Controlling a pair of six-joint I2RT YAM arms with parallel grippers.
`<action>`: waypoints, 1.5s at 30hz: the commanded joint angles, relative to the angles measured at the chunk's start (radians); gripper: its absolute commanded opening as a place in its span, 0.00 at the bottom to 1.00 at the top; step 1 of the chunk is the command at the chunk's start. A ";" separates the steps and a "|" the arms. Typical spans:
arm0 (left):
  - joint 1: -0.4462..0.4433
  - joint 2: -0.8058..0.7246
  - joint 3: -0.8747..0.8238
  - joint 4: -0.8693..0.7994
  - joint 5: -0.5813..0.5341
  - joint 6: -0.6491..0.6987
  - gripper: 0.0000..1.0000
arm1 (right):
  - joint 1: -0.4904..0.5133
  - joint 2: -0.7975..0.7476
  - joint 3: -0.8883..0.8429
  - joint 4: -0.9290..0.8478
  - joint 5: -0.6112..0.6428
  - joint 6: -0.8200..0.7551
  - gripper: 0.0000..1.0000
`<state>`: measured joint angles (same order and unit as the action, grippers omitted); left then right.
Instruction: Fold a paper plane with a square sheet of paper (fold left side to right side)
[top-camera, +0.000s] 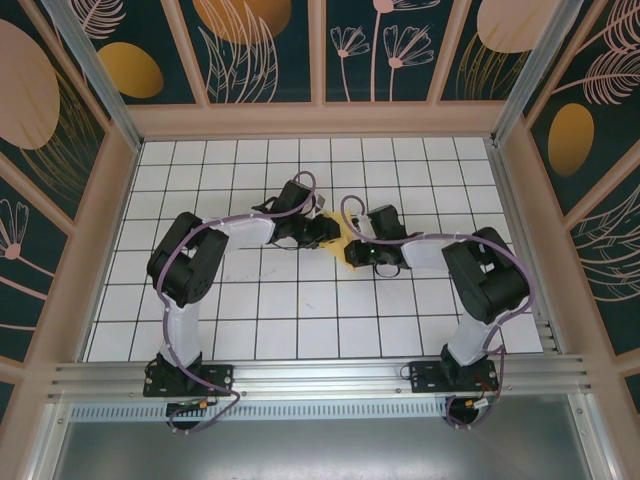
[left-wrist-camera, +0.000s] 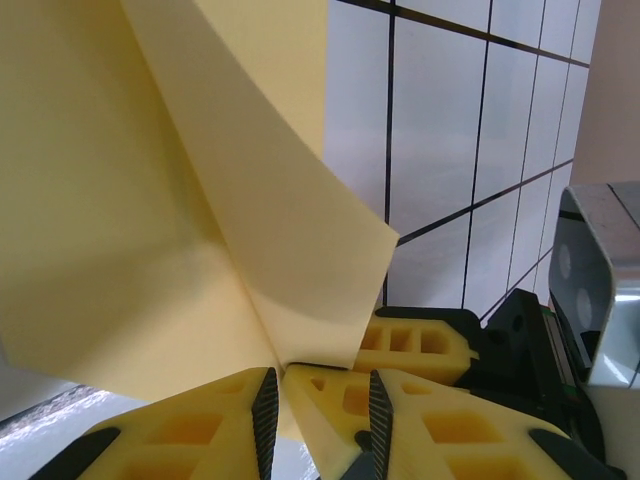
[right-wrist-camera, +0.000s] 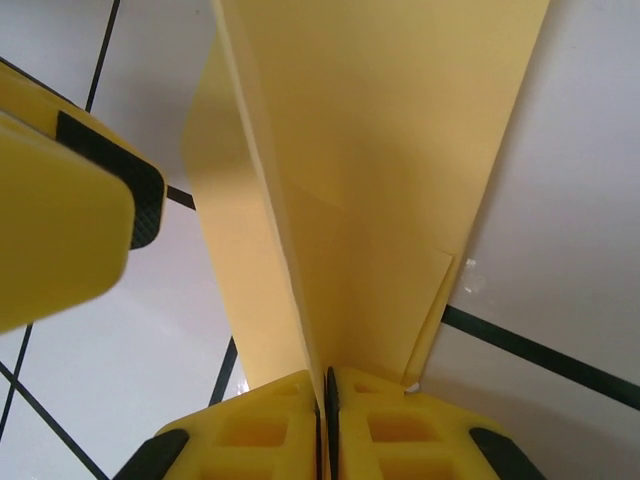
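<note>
The square sheet of paper (top-camera: 345, 245) is yellow and folded, and it lies on the tiled table (top-camera: 300, 310) between the two arms. My right gripper (right-wrist-camera: 325, 392) is shut on it, with the crease pinched between the pads and one layer rising away from the jaws. My left gripper (left-wrist-camera: 320, 390) is close against the same spot. Its jaws stand partly apart, with the paper's lower corner (left-wrist-camera: 200, 250) and a yellow fingertip of the right gripper between them. One left finger (right-wrist-camera: 60, 220) sits beside the paper's loose flap. In the top view the left gripper (top-camera: 322, 232) and the right gripper (top-camera: 354, 256) nearly touch.
The white grid table stretches out on all sides of the arms, and wooden walls (top-camera: 320, 118) enclose it at the back and sides. The right gripper's black body (left-wrist-camera: 530, 340) is close to the left fingers. A metal rail (top-camera: 320, 378) holds the arm bases at the near edge.
</note>
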<state>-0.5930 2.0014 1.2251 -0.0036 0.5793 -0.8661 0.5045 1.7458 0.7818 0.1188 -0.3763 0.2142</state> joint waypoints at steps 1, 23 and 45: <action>0.001 0.015 0.011 0.014 0.015 0.002 0.33 | -0.007 0.039 0.016 -0.054 -0.042 -0.019 0.13; 0.000 0.057 0.039 0.052 0.038 -0.011 0.36 | -0.012 0.090 0.023 -0.061 -0.064 -0.006 0.12; 0.000 0.143 0.068 -0.006 -0.010 -0.003 0.34 | -0.028 0.075 0.021 -0.046 -0.091 0.006 0.17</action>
<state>-0.5930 2.1147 1.2778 0.0181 0.5861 -0.8696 0.4816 1.7962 0.8181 0.1261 -0.4782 0.2180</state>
